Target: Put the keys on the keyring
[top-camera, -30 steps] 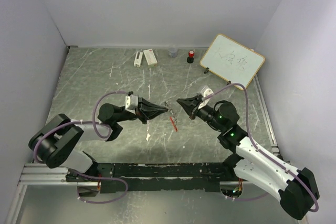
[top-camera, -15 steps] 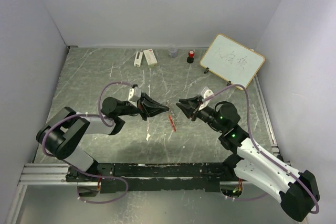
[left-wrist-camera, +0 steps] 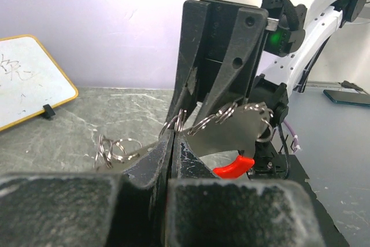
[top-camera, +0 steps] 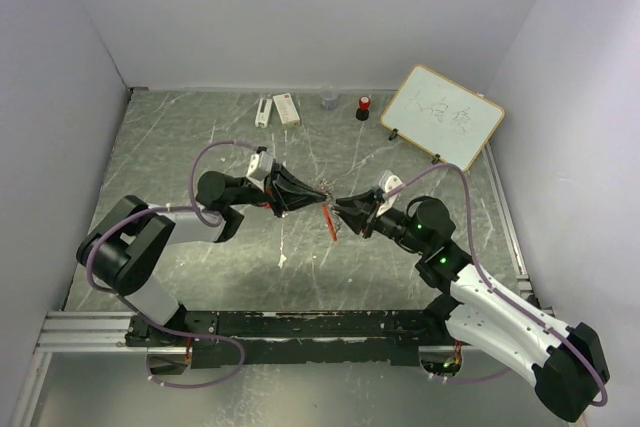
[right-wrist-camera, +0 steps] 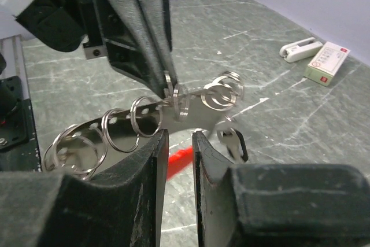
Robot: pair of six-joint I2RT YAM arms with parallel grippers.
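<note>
Two hands have drawn together above the middle of the counter [top-camera: 200,137]. The left hand [left-wrist-camera: 171,143] stays pinched shut on the keyring [right-wrist-camera: 184,108], now held up in the air. The right hand [right-wrist-camera: 176,143] has parted its jaws just under the grey plate [right-wrist-camera: 199,121], perhaps touching it. A fresh grip for threading looks likely.

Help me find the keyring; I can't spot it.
Top view, centre: the keyring hangs above the table, held by the left gripper, with the right gripper just right of it.
</note>
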